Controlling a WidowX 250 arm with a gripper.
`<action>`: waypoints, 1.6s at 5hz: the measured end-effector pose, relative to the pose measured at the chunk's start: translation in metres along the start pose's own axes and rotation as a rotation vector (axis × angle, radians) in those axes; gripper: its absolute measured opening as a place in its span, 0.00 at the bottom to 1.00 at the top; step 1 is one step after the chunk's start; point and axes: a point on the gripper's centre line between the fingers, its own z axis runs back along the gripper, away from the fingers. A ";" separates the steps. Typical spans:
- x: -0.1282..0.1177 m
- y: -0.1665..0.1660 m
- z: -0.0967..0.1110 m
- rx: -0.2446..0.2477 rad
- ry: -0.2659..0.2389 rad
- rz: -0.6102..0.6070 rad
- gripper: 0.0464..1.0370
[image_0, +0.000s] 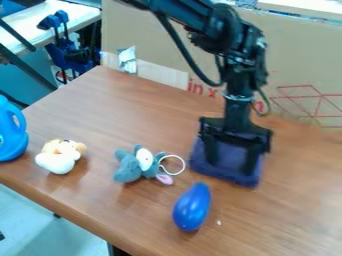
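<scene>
The black gripper (231, 167) hangs over a dark blue-purple square pad or cloth (230, 156) on the right part of the table, its jaws apart with the pad seen between and behind them. Whether the fingertips touch it I cannot tell. A shiny blue egg-shaped object (192, 207) lies in front of the pad, towards the near edge. To the pad's left lies a grey-blue plush toy (137, 165) with a white ring (173, 165) beside it. Farther left is a white and yellow plush toy (61, 155).
A bright blue plastic jug-like object (11, 131) stands at the left edge of the brown table (133, 117). Cardboard (160, 35) rises behind the table. Blue clamps (63, 42) are at the upper left, beyond the table.
</scene>
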 end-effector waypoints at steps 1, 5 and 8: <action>0.011 0.018 0.004 -0.018 -0.022 0.036 0.96; 0.009 0.116 0.023 0.004 -0.088 0.185 0.96; -0.018 0.096 0.080 -0.030 -0.189 0.112 0.96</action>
